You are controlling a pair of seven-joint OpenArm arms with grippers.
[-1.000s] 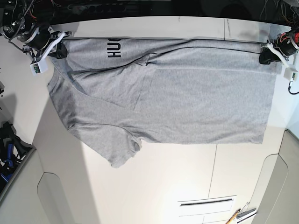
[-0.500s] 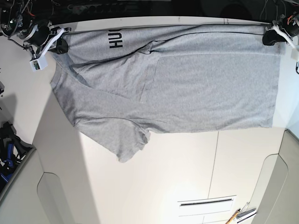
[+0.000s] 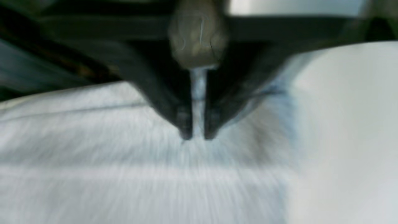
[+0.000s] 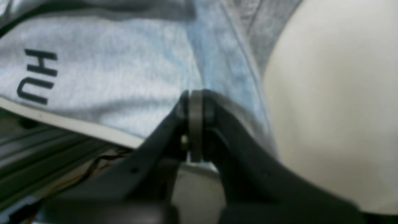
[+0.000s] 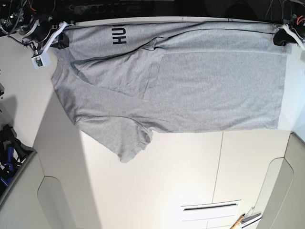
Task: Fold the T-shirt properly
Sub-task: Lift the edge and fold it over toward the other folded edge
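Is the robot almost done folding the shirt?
Not nearly. Done: the T-shirt lies mostly spread on the table, one strip already turned over, showing black letters. In hand: the left gripper and right gripper each pinch a far corner. Left: the sleeve still sticks out, and all main folds.

A cream-white table [image 5: 157, 181] is filling most of the base view, with a thin seam [image 5: 218, 167] running down its surface. A narrow dark slot [image 5: 210, 206] is sitting near the bottom edge. Beside it, at the very bottom, a wooden-handled tool [image 5: 237, 222] is lying next to a small metallic object [image 5: 251, 218] (too small to identify). Dark blue-and-black equipment [image 5: 8, 155] is sitting at the left edge.
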